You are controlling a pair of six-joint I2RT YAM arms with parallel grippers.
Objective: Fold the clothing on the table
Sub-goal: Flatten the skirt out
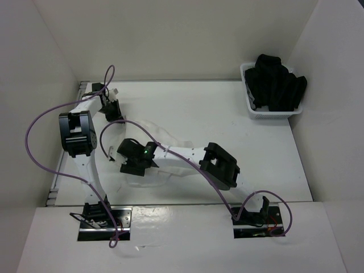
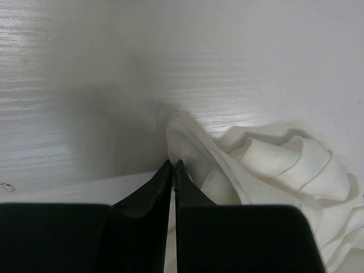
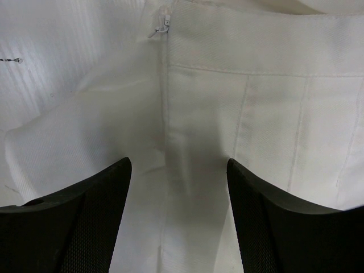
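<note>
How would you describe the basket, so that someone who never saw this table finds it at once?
Start from the white table and go to its far right corner. There stands a small white basket. It alone is heaped with black garments; the clothing mid-table is white.

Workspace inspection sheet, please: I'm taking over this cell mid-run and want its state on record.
Surface: white table, grey rail along its left edge.
Job's things: white pleated clothing, rumpled under both arms, zipper showing.
Clutter: white basket of black garments at the far right corner.
Grippers: left gripper, fingers shut at the clothing's edge; right gripper, fingers open above the clothing.
Cables: purple cables loop along both arms.
Surroundings: white walls on three sides.
</note>
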